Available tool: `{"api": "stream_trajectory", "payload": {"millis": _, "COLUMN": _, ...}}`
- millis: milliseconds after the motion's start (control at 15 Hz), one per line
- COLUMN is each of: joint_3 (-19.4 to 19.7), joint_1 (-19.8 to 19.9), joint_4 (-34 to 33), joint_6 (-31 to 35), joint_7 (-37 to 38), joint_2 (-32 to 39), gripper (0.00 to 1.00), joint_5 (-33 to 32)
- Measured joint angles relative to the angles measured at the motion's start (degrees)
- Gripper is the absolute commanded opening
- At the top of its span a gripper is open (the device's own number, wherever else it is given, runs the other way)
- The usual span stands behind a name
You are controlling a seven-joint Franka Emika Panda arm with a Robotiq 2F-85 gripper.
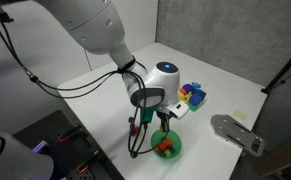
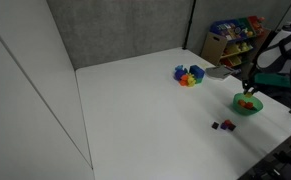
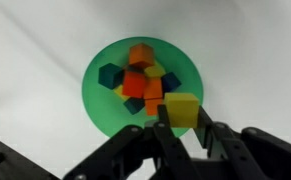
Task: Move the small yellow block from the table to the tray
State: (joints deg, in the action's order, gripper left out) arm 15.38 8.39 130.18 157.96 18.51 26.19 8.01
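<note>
My gripper (image 3: pixel 183 124) is opening around the small yellow block (image 3: pixel 181 106), still between the two fingertips. It hangs over the near rim of a green bowl (image 3: pixel 97 95) that holds several orange, yellow and dark blue cubes. In both exterior views the gripper (image 1: pixel 162 120) (image 2: pixel 250 88) points down just above the green bowl (image 1: pixel 174 150) (image 2: pixel 240 107). The bowl stands on the white table (image 1: pixel 95 110) (image 2: pixel 145 110). A flat grey tray (image 1: pixel 235 132) lies beyond the bowl, apart from the gripper.
A blue and multicoloured pile of pieces (image 1: pixel 192 95) (image 2: pixel 189 75) lies on the table behind the bowl. Tiny dark blue and red cubes (image 2: pixel 225 125) lie loose on the table near its front. A shelf with coloured items (image 2: pixel 235 38) stands off the table.
</note>
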Motion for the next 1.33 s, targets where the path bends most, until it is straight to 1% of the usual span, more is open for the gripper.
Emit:
{"api": "stream_trajectory", "payload": {"millis": 67, "joint_3": 0.57, "joint_1": 1.03, "joint_4": 0.39, "joint_6": -0.81, "joint_7": -0.1, "joint_2": -0.85, "gripper": 0.68, "joint_5": 0.0}}
{"api": "stream_trajectory", "payload": {"millis": 200, "joint_3": 0.92, "joint_1": 2.93, "joint_4": 1.47, "joint_6": -2.18, "joint_7": -1.04, "joint_2": -2.67, "gripper": 0.86, "joint_5": 0.0}}
{"api": "stream_trajectory", "payload": {"millis": 333, "joint_3": 0.92, "joint_1": 3.66, "joint_4": 3.21, "joint_6": -3.6, "joint_7": -2.52, "joint_2": -4.87, "gripper": 0.99, "joint_5": 0.0}}
{"api": "stream_trajectory", "payload": {"millis": 600, "joint_3": 0.72, "joint_1": 2.98, "joint_4": 7.94, "joint_6": -8.51, "joint_7": -5.83, "joint_2": -11.57, "gripper": 1.0, "joint_5": -1.98}}
{"api": "stream_trajectory", "payload": {"millis": 800, "joint_3": 0.58, "joint_1": 1.28, "joint_4": 11.12, "joint_6": -13.03, "joint_7": -5.98, "joint_2": -17.92, "gripper": 1.0, "joint_5": -7.31}}
{"api": "stream_trajectory", "payload": {"millis": 933, "joint_3": 0.04, "joint_1": -0.09, "joint_4": 12.8, "joint_6": -15.92, "joint_7": -4.72, "joint_2": -22.18, "gripper": 1.0, "joint_5": -12.46}}
{"api": "stream_trajectory", "payload": {"millis": 1067, "joint_3": -1.64, "joint_1": -1.27, "joint_4": 14.08, "joint_6": -19.73, "joint_7": -2.89, "joint_2": -26.66, "gripper": 1.0, "joint_5": -17.41}}
{"api": "stream_trajectory", "payload": {"millis": 1133, "joint_3": -3.03, "joint_1": -1.71, "joint_4": 14.52, "joint_6": -21.99, "joint_7": -2.52, "joint_2": -29.06, "gripper": 1.0, "joint_5": -18.75}}
{"api": "stream_trajectory", "payload": {"millis": 1333, "joint_3": -7.44, "joint_1": -2.92, "joint_4": 14.9, "joint_6": -29.17, "joint_7": -2.87, "joint_2": -36.25, "gripper": 1.0, "joint_5": -18.59}}
